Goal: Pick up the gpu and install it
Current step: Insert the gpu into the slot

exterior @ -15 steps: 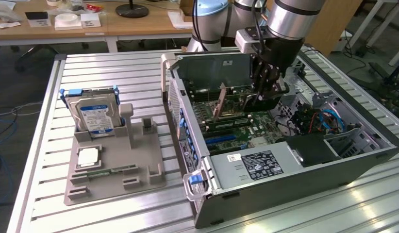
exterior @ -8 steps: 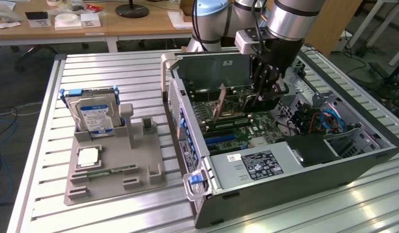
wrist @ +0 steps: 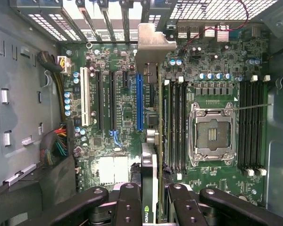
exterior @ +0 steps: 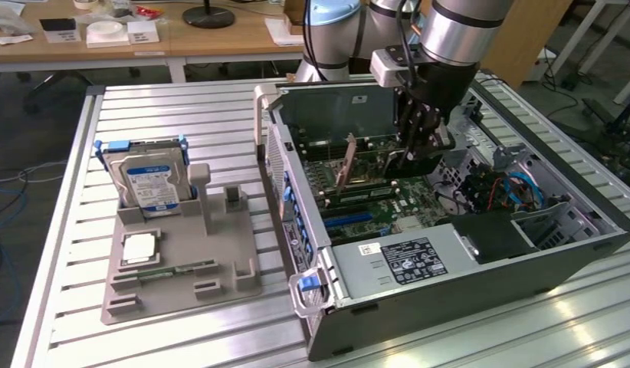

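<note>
**GPU held edge-on inside the open computer case**

The gpu (wrist: 154, 75) stands on edge over the motherboard (wrist: 122, 117), pinched across its thickness by the gripper (wrist: 153, 200), one finger (wrist: 127, 202) against each face. In the wrist view, the silver bracket end sits at the rear slot openings and the card's edge runs just beside the long blue slot (wrist: 139, 101), between it and the memory slots next to the CPU socket (wrist: 212, 134); whether the card touches the board cannot be told. In the exterior view, the gripper (exterior: 415, 157) reaches down into the computer case (exterior: 468, 268) holding the gpu (exterior: 369, 156). A grey fixture tray (exterior: 182, 284) carrying an upright hard drive (exterior: 149, 180) lies on the slatted table (exterior: 172, 107), at the exterior view's left.
</note>
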Controlling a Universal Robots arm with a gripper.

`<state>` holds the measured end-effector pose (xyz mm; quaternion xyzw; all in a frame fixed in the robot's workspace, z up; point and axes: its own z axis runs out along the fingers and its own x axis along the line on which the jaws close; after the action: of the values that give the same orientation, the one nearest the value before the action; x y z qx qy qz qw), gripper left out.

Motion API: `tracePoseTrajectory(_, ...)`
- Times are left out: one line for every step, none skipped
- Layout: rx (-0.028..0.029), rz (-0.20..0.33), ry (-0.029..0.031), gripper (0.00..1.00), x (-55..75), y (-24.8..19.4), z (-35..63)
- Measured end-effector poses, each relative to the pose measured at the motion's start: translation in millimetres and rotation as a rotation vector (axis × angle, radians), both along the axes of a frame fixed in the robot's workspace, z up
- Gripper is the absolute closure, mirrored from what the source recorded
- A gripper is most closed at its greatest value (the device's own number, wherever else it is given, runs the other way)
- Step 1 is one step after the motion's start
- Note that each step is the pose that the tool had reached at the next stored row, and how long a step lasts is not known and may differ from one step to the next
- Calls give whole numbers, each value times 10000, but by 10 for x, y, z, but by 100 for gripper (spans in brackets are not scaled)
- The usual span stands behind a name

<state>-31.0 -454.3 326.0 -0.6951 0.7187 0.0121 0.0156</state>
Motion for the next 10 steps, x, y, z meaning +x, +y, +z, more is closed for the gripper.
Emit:
tracePoseTrajectory(1,0,0,73,0,0,0)
tracePoseTrajectory(2,-1,-1,73,0,0,-3)
tracePoseTrajectory(6,0,-2,73,-1,1,-11)
tracePoseTrajectory(4,-1,-1,73,-2,0,-15)
tracePoseTrajectory(1,-1,0,73,-2,0,-15)
tracePoseTrajectory(1,0,0,73,-2,0,-15)
tracePoseTrajectory(0,0,0,73,-2,0,-15)
tracePoseTrajectory(1,-1,0,73,-2,0,-15)
tracePoseTrajectory(0,-1,0,73,-2,0,-15)
tracePoseTrajectory(1,0,0,73,-3,0,-16)
